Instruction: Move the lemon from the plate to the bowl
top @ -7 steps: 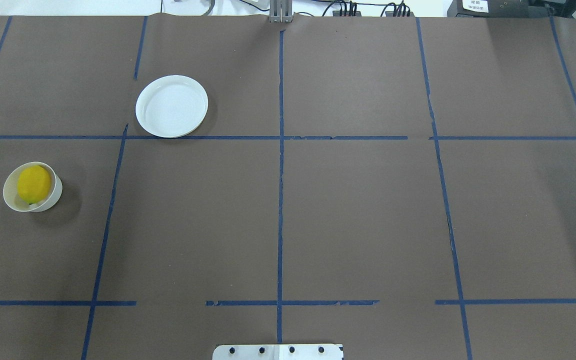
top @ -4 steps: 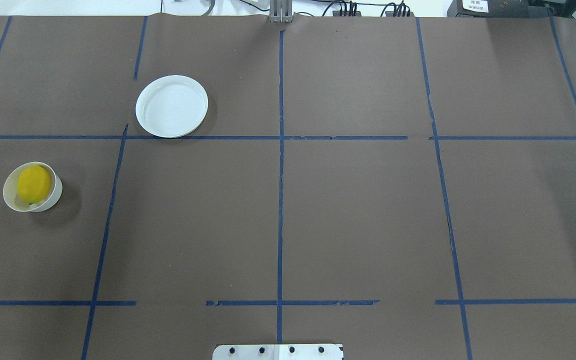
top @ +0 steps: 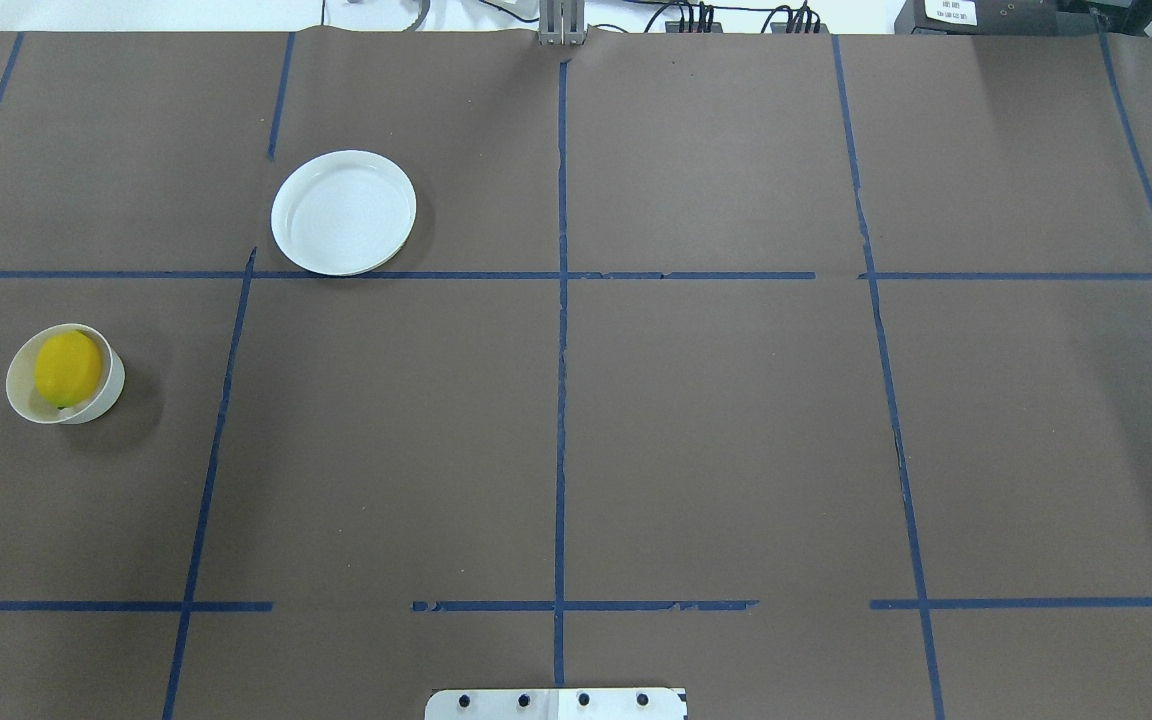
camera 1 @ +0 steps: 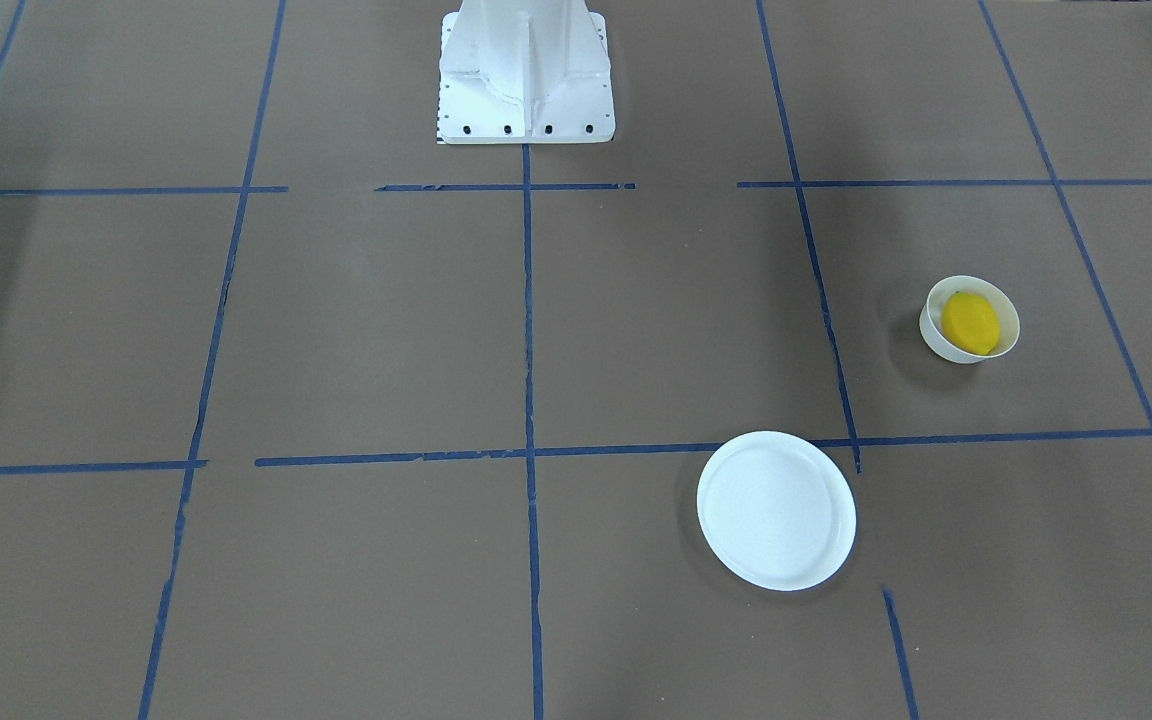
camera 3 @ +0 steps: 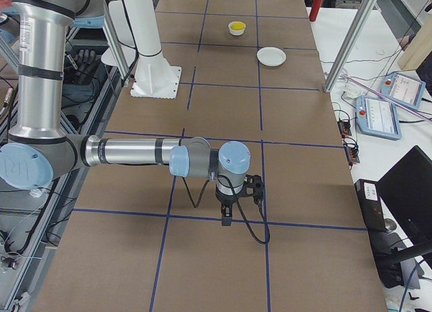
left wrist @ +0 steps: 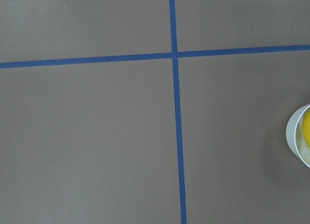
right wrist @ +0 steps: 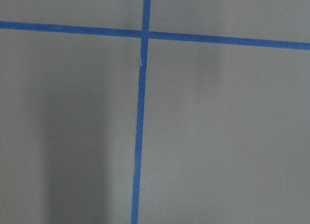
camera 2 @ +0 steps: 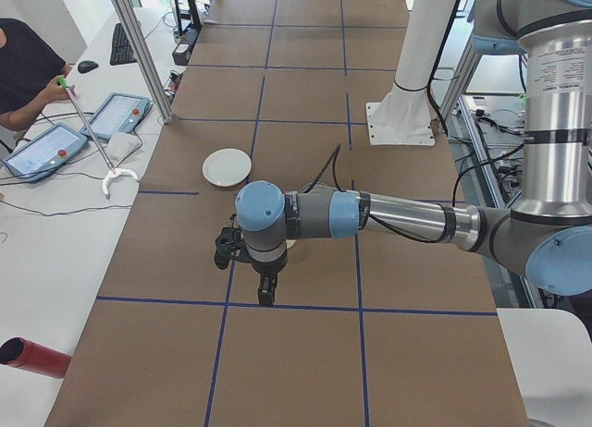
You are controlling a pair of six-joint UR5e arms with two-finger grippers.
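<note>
Blue tape lines (top: 561,400) grid the brown table (top: 736,450); a red cylinder (camera 2: 32,357) lies beside its edge.

No text is legible; the white label (top: 949,11) on the black box (top: 1014,18) is too small to read.

The table (top: 736,400) is viewed from behind the robot and from above in the overhead view. In the front-facing view it is viewed steeply down from the opposite side, with the base (camera 1: 526,75) at the top, so the plate (top: 343,212) and the bowl (top: 64,374), shared by both, are mirrored. The side views are taken from the table ends; there the left arm (camera 2: 388,214) and the right arm (camera 3: 128,152) are shown near and large. The wrist cameras are held close above the blue tape lines (right wrist: 139,136), pointed down; the bowl is cut by the left one's right border.
</note>
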